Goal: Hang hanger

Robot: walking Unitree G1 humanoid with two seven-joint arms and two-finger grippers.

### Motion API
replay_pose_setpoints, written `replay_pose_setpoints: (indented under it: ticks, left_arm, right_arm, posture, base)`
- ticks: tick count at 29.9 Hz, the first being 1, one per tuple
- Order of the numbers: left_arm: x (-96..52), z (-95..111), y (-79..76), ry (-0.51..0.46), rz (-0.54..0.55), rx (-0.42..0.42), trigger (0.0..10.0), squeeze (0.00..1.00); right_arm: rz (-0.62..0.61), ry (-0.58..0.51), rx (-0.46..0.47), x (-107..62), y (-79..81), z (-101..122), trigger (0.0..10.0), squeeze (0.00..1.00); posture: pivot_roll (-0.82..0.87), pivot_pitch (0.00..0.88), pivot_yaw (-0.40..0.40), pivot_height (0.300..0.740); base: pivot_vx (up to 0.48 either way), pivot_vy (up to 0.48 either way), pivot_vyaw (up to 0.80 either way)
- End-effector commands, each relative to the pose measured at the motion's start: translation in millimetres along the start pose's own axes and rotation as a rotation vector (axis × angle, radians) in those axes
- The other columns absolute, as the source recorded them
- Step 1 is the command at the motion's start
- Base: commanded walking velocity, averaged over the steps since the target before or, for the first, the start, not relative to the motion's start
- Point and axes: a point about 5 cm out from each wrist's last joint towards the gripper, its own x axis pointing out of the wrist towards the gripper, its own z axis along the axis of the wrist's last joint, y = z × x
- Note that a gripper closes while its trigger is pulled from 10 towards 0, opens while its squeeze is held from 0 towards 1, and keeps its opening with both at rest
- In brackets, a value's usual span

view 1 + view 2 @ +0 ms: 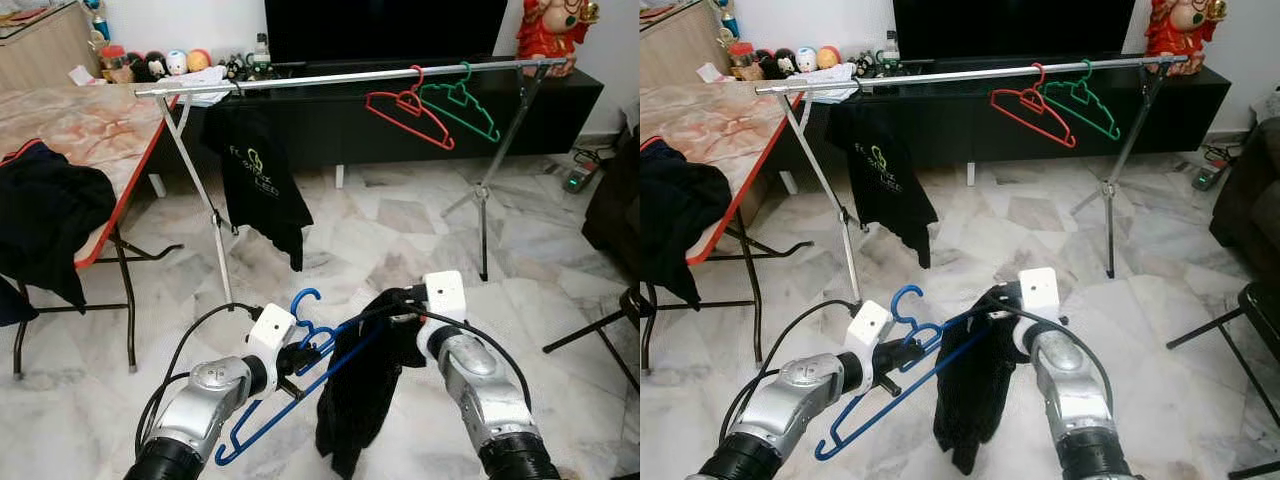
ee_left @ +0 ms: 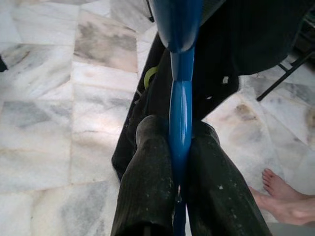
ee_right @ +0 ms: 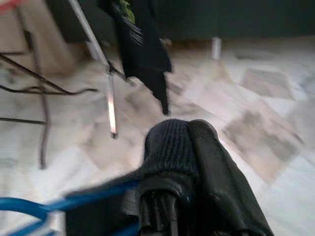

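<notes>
with the left hand pinched tight on the blue hanger low over the floor and the right hand closed on the dark garment draped on it, keep both level while lifting toward the rail.

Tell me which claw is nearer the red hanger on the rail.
Right. The right claw sits almost straight below the red hanger, gripping the dark cloth; the left claw is lower and further left, clamped on the blue hanger.
</notes>
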Motion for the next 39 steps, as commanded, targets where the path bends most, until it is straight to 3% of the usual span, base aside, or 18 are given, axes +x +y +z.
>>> replay_pose_setpoints:
  ticks: [1, 3, 6, 8, 13, 19, 24, 39]
  left_arm:
    - [-0.5, 5, -0.6, -0.023, -0.009, 0.012, 10.0, 0.0]
    - [0.6, 6, -2.6, -0.032, -0.022, 0.007, 10.0, 0.0]
    - [1.1, 8, -1.8, -0.044, -0.013, 0.002, 10.0, 0.0]
    - [1.0, 9, -0.2, -0.052, -0.004, -0.006, 10.0, 0.0]
    - [2.1, 11, -0.3, -0.072, -0.003, -0.027, 10.0, 0.0]
    - [4.0, 23, 6.4, -0.154, 0.08, -0.061, 10.0, 0.0]
    - [4.2, 28, 4.9, -0.186, 0.056, -0.092, 10.0, 0.0]
    - [4.9, 23, -6.8, -0.174, -0.032, -0.105, 10.0, 0.0]
  right_arm:
    - [0.086, -0.08, -0.029, 0.7, 12.7, 17, 10.0, 0.0]
    - [0.148, -0.123, -0.075, 0.2, 20.8, 25, 10.0, 0.0]
    - [0.205, -0.155, -0.051, -1.0, 27.7, 37, 10.0, 0.0]
    - [0.218, -0.159, -0.063, -2.1, 28.7, 40, 10.0, 0.0]
    - [0.399, -0.19, -0.133, -14.7, 43.8, 40, 10.0, 0.0]
    - [0.351, -0.136, -0.139, -19.2, 32.0, 30, 10.0, 0.0]
    - [0.289, -0.116, -0.145, -19.3, 24.9, 22, 10.0, 0.0]
    - [0.37, -0.238, -0.171, -19.7, 36.7, 45, 10.0, 0.0]
  posture:
    - [-0.01, 0.089, 0.046, 0.74]
    - [-0.01, 0.089, 0.046, 0.74]
    - [-0.01, 0.089, 0.047, 0.74]
    - [-0.01, 0.089, 0.047, 0.74]
    - [-0.02, 0.091, 0.047, 0.74]
    - [-0.02, 0.09, 0.046, 0.74]
    - [-0.02, 0.089, 0.047, 0.74]
    - [-0.02, 0.089, 0.045, 0.74]
  base:
    - [0.0, 0.0, 0.0]
    - [0.0, 0.0, 0.0]
    - [0.0, 0.0, 0.0]
    - [0.0, 0.0, 0.0]
    - [0.0, 0.0, 0.0]
    - [0.0, 0.0, 0.0]
    - [0.0, 0.0, 0.0]
    - [0.0, 0.0, 0.0]
